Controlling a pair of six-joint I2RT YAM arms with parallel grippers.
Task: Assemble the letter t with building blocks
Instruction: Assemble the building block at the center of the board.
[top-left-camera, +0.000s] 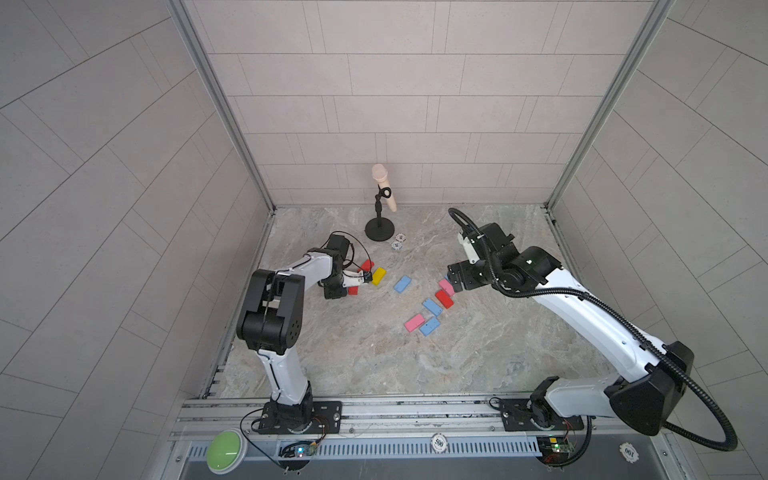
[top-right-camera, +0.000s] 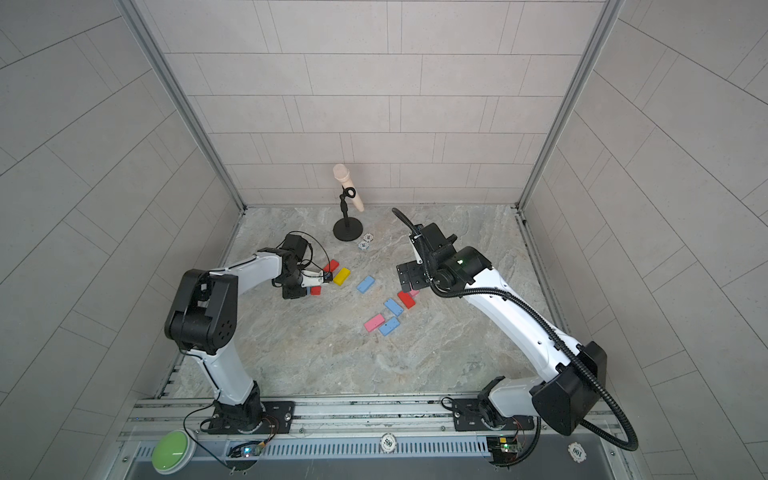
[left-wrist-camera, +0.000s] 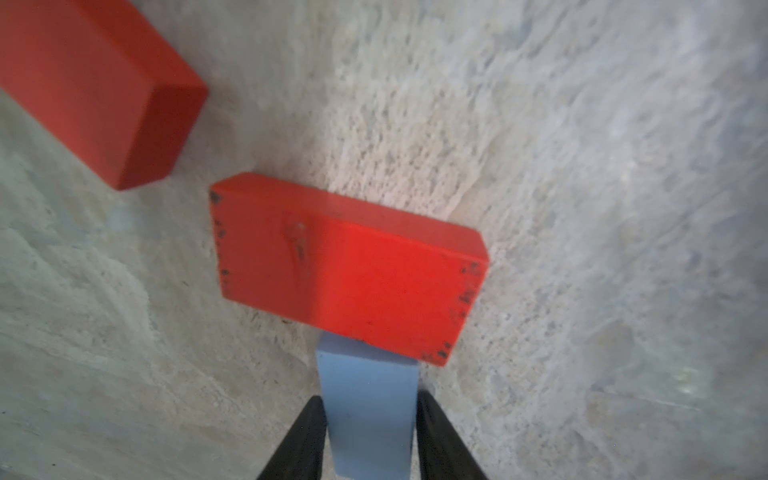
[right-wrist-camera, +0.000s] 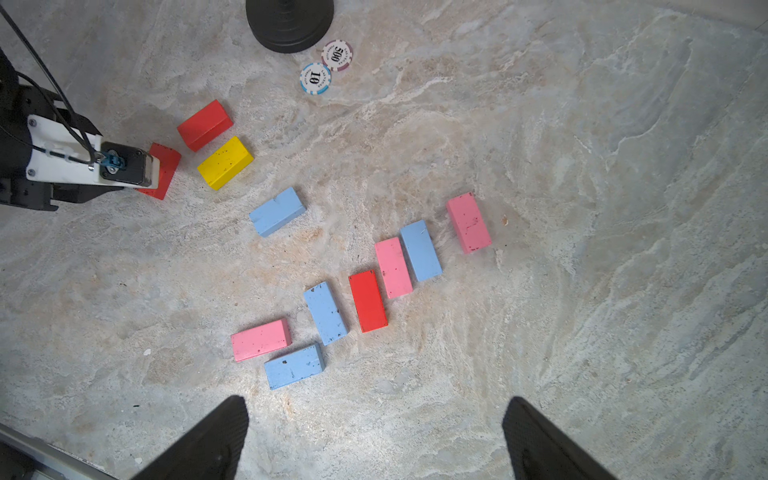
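Observation:
In the left wrist view a light blue block (left-wrist-camera: 368, 415) lies flat between my left gripper's (left-wrist-camera: 370, 397) fingers, its end butted against the long side of a red block (left-wrist-camera: 345, 270). The jaws are closed on the light blue block. A second red block (left-wrist-camera: 95, 87) lies nearby, and a yellow block (right-wrist-camera: 225, 162) beside it. My right gripper (right-wrist-camera: 376, 403) hangs open and empty above a loose group of several pink, blue and red blocks (right-wrist-camera: 368, 301). One more blue block (right-wrist-camera: 277, 211) lies alone between the two groups.
A microphone on a black round stand (top-left-camera: 380, 230) stands at the back, with two poker chips (right-wrist-camera: 326, 66) beside its base. A green button (top-left-camera: 226, 451) and two more chips (top-left-camera: 439, 441) sit on the front rail. Walls close in the left, right and back.

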